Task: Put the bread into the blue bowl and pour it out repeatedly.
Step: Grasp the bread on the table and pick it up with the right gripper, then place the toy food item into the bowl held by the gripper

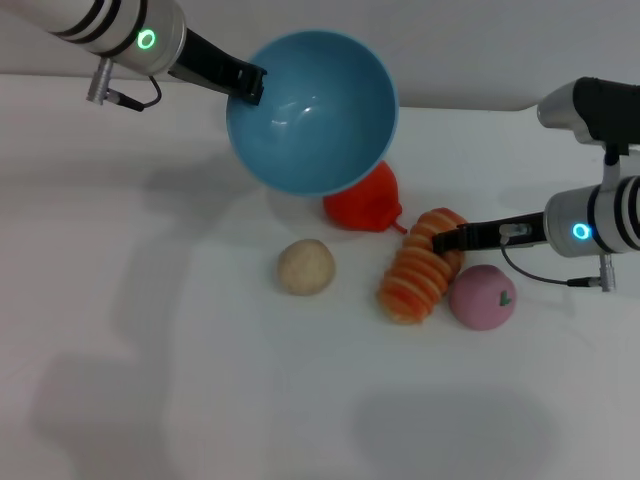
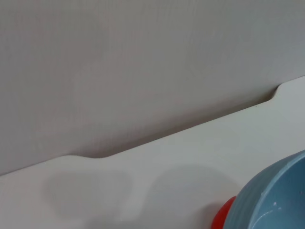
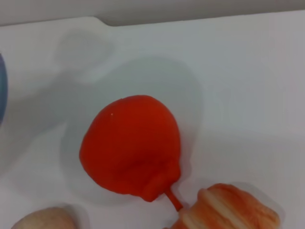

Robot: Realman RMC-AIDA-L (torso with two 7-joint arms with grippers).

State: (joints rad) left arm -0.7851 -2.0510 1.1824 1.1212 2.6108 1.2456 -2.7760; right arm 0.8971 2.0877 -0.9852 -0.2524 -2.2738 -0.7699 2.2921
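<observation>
The blue bowl (image 1: 310, 110) hangs tilted above the back of the table, its opening facing me, and it is empty. My left gripper (image 1: 248, 84) is shut on its left rim. The bowl's edge also shows in the left wrist view (image 2: 276, 200). The bread (image 1: 420, 268), golden-orange with cream ridges, lies on the table right of centre. My right gripper (image 1: 445, 240) is at the bread's far upper end, touching or nearly touching it. The right wrist view shows one end of the bread (image 3: 233, 210).
A red pepper-like toy (image 1: 365, 203) (image 3: 131, 148) lies under the bowl's lower edge. A beige ball (image 1: 305, 267) sits left of the bread, and a pink ball (image 1: 482, 297) sits against the bread's right side. The white table (image 1: 200, 400) stretches to the front.
</observation>
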